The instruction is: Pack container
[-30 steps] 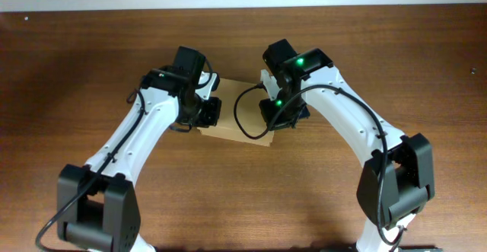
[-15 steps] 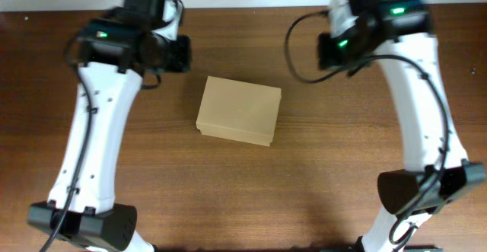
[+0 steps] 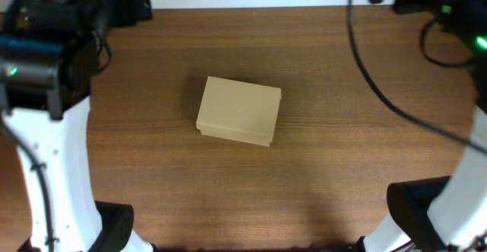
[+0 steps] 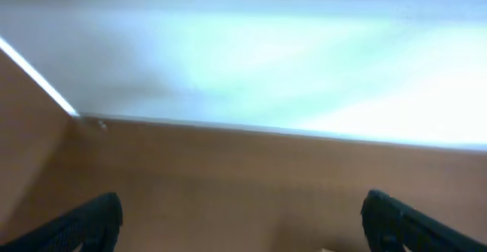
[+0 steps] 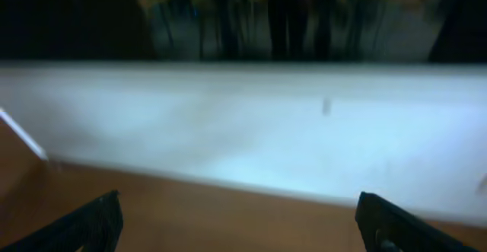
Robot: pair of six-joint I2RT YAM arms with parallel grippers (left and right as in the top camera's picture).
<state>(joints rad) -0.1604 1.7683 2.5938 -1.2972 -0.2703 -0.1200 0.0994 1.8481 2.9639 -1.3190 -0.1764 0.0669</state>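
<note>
no readable text or labels, container [image 3: 239, 121] plain, unmarked

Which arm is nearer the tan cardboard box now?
Left, slightly, seen from overhead. The left arm stands off the tan cardboard box to its left; the right arm is farther off to its right.

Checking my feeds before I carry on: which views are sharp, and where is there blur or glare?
Overhead: the cardboard box and table are sharp; left arm and right arm soft at the edges. Left wrist: blurred, a washed-out pale glare above the table edge, fingertips only dark smears. Right wrist: equally blurred, a bright white band under a dark top.
</note>
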